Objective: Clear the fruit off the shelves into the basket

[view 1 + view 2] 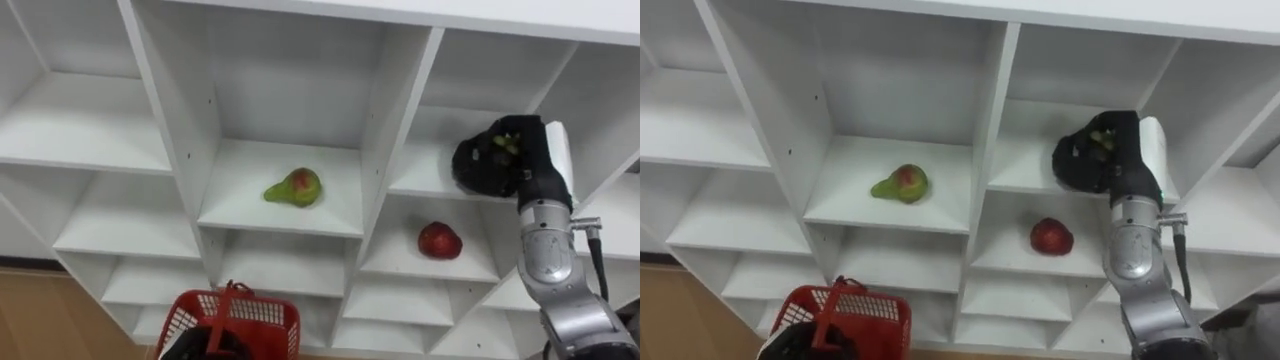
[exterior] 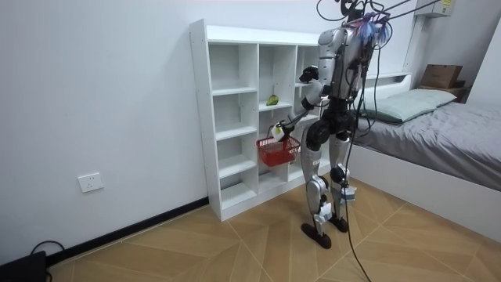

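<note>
A green-and-red pear (image 1: pixel 294 187) lies in the middle compartment of the white closet (image 1: pixel 180 130). One compartment to the right and a shelf lower sits a round red fruit (image 1: pixel 439 240). My right hand (image 1: pixel 497 158) reaches into the upper right compartment, above the red fruit, with its fingers curled round something green. At the bottom of the view my left hand (image 1: pixel 205 345) holds a red mesh basket (image 1: pixel 262 318) by its upright handle. In the room view I stand facing the closet (image 2: pixel 235 117), the basket (image 2: pixel 278 150) hanging at hip height.
The closet's left compartments hold nothing. A bed (image 2: pixel 438 125) stands close behind me at the room view's right. Wooden floor (image 2: pixel 196 243) stretches to the room view's left, and a wall socket (image 2: pixel 91 182) sits low on the wall.
</note>
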Available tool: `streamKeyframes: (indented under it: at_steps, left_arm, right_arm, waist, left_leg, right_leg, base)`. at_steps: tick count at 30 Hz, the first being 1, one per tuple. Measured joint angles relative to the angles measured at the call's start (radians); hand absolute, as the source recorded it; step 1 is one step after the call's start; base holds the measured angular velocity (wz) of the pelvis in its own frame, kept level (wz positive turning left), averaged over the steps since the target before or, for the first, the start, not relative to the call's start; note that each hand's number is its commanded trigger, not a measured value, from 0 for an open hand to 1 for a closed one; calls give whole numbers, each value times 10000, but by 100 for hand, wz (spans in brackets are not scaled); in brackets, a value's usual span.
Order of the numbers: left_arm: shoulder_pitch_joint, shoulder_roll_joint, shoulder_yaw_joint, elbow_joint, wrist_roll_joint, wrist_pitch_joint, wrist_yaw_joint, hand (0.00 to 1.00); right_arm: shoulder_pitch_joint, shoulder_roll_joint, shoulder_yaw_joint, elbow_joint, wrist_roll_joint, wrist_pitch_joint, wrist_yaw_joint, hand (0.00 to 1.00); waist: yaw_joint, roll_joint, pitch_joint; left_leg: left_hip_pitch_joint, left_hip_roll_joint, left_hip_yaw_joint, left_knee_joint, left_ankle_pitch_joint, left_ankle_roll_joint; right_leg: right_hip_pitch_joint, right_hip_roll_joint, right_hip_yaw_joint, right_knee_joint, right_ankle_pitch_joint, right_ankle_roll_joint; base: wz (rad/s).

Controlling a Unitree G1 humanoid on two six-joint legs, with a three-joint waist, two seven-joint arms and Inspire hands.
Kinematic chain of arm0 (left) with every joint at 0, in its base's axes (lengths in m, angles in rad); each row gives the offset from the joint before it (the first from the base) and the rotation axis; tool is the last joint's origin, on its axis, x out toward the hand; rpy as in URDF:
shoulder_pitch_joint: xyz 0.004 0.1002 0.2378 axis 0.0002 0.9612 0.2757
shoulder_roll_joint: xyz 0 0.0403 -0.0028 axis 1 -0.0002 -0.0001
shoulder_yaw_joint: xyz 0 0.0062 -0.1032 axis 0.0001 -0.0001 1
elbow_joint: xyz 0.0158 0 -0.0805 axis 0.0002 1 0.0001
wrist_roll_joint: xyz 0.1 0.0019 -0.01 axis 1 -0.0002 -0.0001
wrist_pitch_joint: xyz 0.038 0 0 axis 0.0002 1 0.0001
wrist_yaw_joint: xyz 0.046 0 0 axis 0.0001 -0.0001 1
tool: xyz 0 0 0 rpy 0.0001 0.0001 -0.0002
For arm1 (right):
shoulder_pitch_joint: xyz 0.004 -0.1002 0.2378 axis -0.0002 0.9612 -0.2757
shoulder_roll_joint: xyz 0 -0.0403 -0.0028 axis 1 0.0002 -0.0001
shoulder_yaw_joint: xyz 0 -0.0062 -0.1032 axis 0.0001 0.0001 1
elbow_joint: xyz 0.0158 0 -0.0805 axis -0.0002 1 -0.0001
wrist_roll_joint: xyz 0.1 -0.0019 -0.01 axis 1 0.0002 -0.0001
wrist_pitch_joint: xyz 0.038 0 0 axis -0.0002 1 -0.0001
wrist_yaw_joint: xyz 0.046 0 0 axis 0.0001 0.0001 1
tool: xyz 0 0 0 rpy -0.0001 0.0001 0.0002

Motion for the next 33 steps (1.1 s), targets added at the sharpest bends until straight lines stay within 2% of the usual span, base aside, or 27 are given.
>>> streamKeyframes:
  at_steps: [7, 9, 14, 19, 22, 25, 27, 33]
  left_arm:
    - [-116, -74, -209, -468, -13, -58, -439, 100]
    - [-122, -151, -212, -736, -31, -64, -465, 100]
    - [-204, -415, -254, -929, -32, -244, -536, 100]
    - [-201, -396, -514, -1185, -29, -244, -741, 100]
    - [-206, -391, -598, -1247, -27, -243, -882, 100]
    - [-205, -384, -593, -1246, -30, -243, -889, 100]
    - [-209, -390, -617, -1246, -34, -244, -888, 100]
    - [-209, -377, -787, -1247, -65, -245, -896, 100]
  right_arm:
    - [8, 36, 5, -321, -404, 32, 289, 100]
    - [11, 87, 3, -436, -404, 20, 303, 100]
    - [12, 174, -12, -537, -404, 22, 471, 100]
    - [121, 290, -8, -874, -678, 48, 732, 100]
    - [141, 405, -5, -1112, -753, 256, 818, 100]
    - [248, 566, -9, -1340, -738, 271, 970, 100]
    - [512, 711, 53, -2005, -746, 420, 1165, 100]
    - [698, 1075, 333, -2813, -729, 421, 1284, 100]
  waist:
    - [-171, 78, 49]
    - [-228, 131, 79]
    - [-243, 128, 77]
    - [-243, 118, 71]
    - [-271, 98, 57]
    - [-271, 100, 56]
    - [-272, 114, 54]
    - [-298, 120, 64]
  left_leg:
    - [31, -2, 26, -12, 0, 0]
    - [29, 0, 33, -21, 0, 0]
    - [60, 14, 76, -48, 1, -1]
    - [91, 19, 258, -69, 1, 0]
    - [106, 22, 353, -77, 1, 1]
    - [136, 32, 447, -75, 1, 1]
    - [94, 41, 511, -72, 3, 2]
    - [12, 41, 544, -66, 6, 6]
  right_leg:
    - [18, -5, 1, 12, 0, 0]
    - [9, -5, 15, 14, 0, 0]
    - [9, 14, 86, 8, 0, 0]
    - [-37, 16, 255, 9, 0, 0]
    - [-49, 14, 270, 15, 0, 0]
    - [-56, 24, 401, 28, 0, 0]
    - [-189, 30, 478, 79, 0, 0]
    - [-364, 21, 515, 194, 0, 0]
  base:
    - [0]
    - [0]
    - [-2]
    - [-11]
    - [-6]
    - [-9]
    - [-10]
    - [-3]
